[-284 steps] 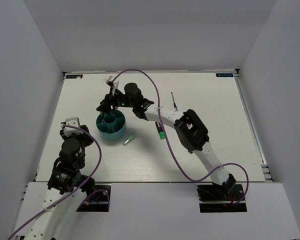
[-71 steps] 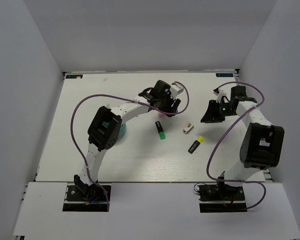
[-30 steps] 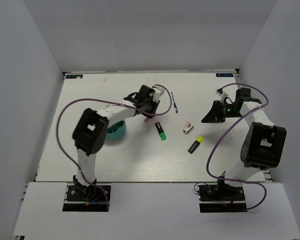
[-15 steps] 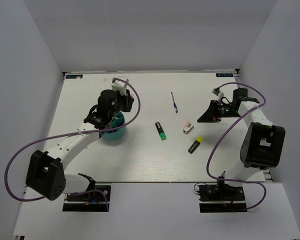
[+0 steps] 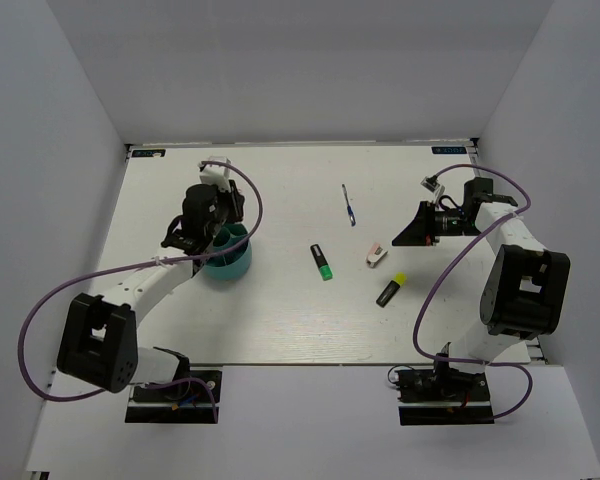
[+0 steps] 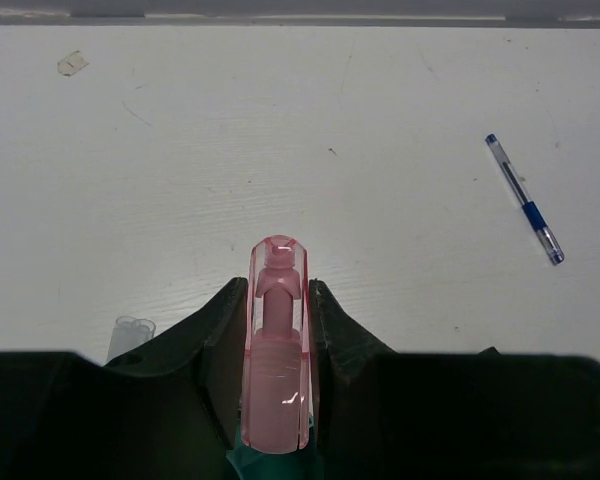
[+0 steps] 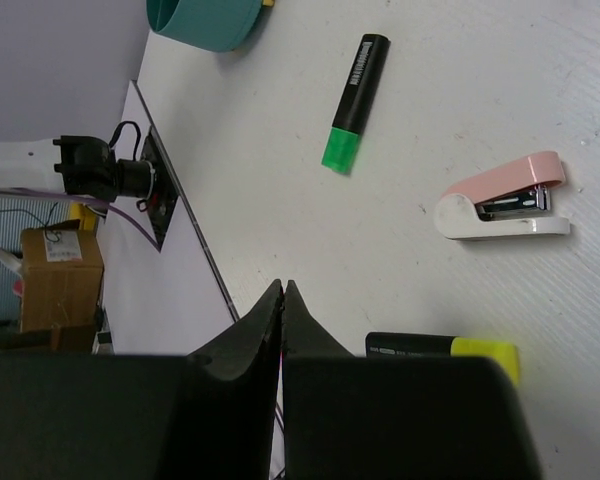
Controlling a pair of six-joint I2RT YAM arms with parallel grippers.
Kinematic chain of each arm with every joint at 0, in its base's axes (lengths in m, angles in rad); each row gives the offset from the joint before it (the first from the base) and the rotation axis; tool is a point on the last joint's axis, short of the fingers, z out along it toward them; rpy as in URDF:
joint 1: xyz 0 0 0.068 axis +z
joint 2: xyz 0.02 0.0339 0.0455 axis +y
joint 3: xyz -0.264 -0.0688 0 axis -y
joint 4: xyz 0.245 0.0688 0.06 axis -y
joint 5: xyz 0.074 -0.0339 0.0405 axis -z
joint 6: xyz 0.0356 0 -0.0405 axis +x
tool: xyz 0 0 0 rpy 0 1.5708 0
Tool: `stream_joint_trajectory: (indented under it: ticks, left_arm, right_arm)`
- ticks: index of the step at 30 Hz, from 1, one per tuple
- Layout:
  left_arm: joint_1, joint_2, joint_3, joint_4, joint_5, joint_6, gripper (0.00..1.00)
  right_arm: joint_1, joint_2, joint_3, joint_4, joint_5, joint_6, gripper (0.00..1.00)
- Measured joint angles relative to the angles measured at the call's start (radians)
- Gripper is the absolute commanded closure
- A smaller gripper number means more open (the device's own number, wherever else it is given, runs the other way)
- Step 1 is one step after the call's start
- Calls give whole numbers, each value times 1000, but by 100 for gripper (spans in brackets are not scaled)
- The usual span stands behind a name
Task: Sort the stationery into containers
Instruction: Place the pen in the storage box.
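The teal organiser (image 5: 234,268) stands left of centre. Just above its far-right rim hangs my left gripper (image 5: 204,230) (image 6: 278,290), shut on a translucent pink eraser (image 6: 277,365), with teal showing right under it. On the table lie a blue pen (image 5: 350,205) (image 6: 523,198), a black-green highlighter (image 5: 322,261) (image 7: 355,100), a white-pink piece (image 5: 377,255) (image 7: 505,200) and a black-yellow highlighter (image 5: 390,290) (image 7: 445,350). My right gripper (image 5: 405,235) (image 7: 282,285) hovers at the right, shut and holding nothing, apart from these items.
The teal organiser (image 7: 205,20) also shows at the top of the right wrist view. A small clear piece (image 6: 130,330) lies by my left fingers, and a scrap of tape (image 6: 72,63) near the far edge. Grey walls enclose the table on three sides.
My left arm has swung from the table's middle back to the left, carrying the pink eraser over the organiser. The right arm has moved from the organiser to the right.
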Motion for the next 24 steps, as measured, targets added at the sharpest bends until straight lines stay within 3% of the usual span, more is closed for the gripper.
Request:
stream_joint_trajectory:
  ticks: [24]
  left_arm:
    - [66, 138, 2, 47, 34, -18, 100]
  right_arm:
    - [0, 34, 14, -106, -66, -130, 91]
